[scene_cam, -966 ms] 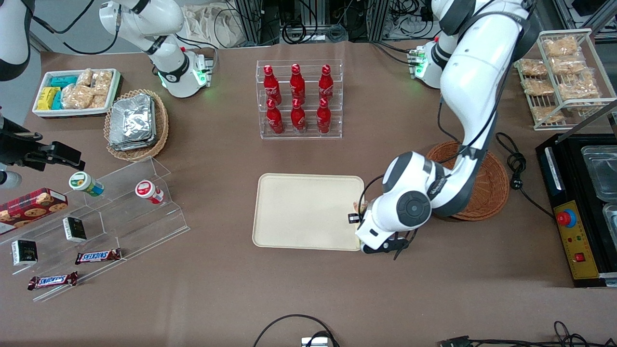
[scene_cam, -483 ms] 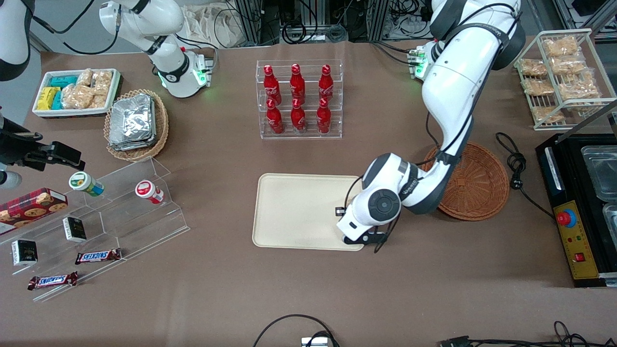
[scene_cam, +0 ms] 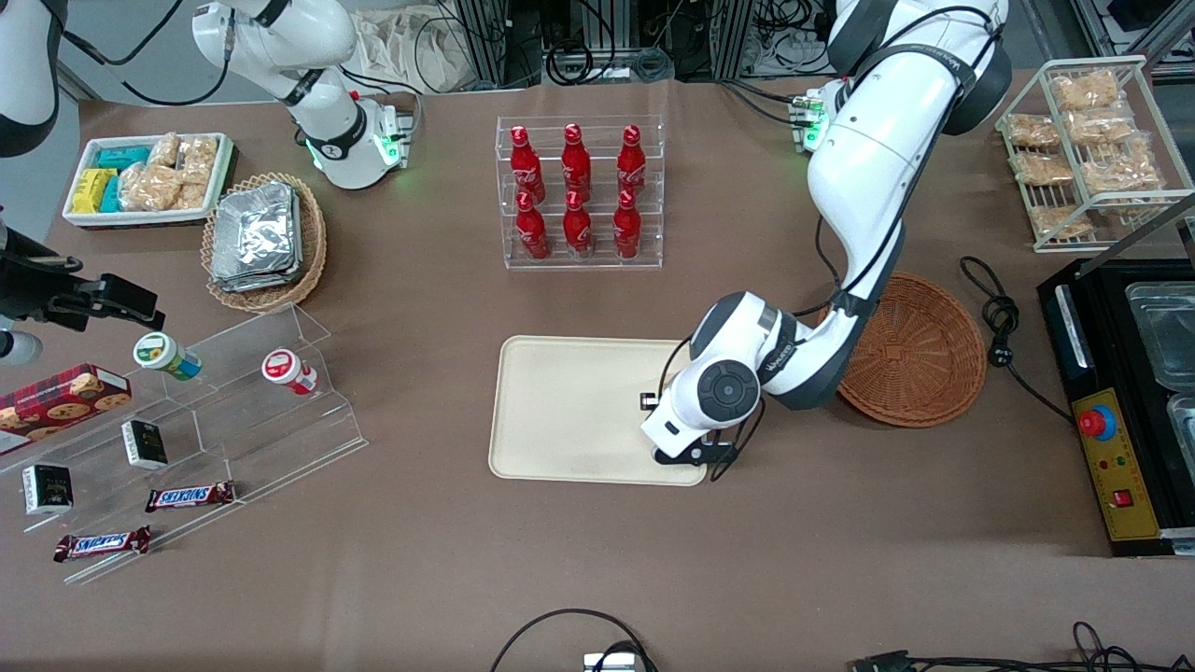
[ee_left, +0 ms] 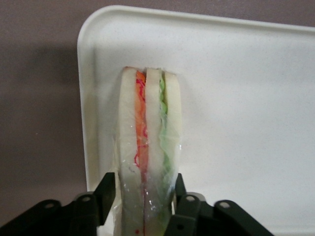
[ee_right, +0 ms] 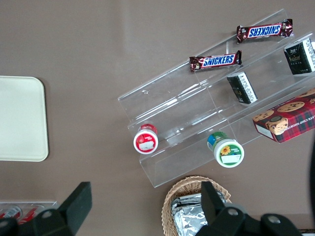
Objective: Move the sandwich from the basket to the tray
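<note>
The sandwich (ee_left: 147,142), a clear-wrapped wedge of pale bread with orange-red and green layers, stands on edge between my fingers in the left wrist view. My left gripper (ee_left: 143,192) is shut on the sandwich, over the cream-beige tray (ee_left: 246,93) just inside one rounded corner. In the front view the gripper (scene_cam: 674,431) hangs over the tray (scene_cam: 569,411) at its edge nearest the basket, and the wrist hides the sandwich. The reddish-brown wicker basket (scene_cam: 924,355) sits beside the tray toward the working arm's end and shows nothing in it.
A clear rack of red bottles (scene_cam: 579,196) stands farther from the front camera than the tray. A stepped acrylic shelf with snacks (scene_cam: 187,420), a tan basket of foil packs (scene_cam: 263,238) and a white bin (scene_cam: 149,177) lie toward the parked arm's end. A black machine (scene_cam: 1120,401) stands beside the basket.
My left arm has carried the sandwich from beside the basket toward the parked arm's end, so the gripper now hangs inside the tray's edge. The basket stands more uncovered.
</note>
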You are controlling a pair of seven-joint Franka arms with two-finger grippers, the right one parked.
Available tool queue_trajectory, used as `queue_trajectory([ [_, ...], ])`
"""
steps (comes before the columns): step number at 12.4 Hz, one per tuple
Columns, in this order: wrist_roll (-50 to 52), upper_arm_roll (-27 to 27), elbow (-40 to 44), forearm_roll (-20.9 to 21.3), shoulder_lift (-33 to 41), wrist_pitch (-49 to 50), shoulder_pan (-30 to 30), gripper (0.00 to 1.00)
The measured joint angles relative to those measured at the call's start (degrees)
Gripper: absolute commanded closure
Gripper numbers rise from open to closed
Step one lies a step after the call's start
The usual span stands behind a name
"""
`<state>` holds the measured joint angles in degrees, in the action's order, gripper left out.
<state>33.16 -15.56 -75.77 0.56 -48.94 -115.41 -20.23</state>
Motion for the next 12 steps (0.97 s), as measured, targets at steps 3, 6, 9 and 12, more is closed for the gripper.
queue_trajectory([
  [3,0.0,0.6,0.4,0.0,1.6,2.3,0.5,0.0],
  [6,0.1,1.4,1.2,0.1,6.9,10.3,4.4,0.0],
  [9,-0.9,1.5,0.0,0.3,14.5,18.5,11.8,0.0],
  [12,-3.0,1.4,-12.7,0.5,27.7,16.1,15.6,0.0],
])
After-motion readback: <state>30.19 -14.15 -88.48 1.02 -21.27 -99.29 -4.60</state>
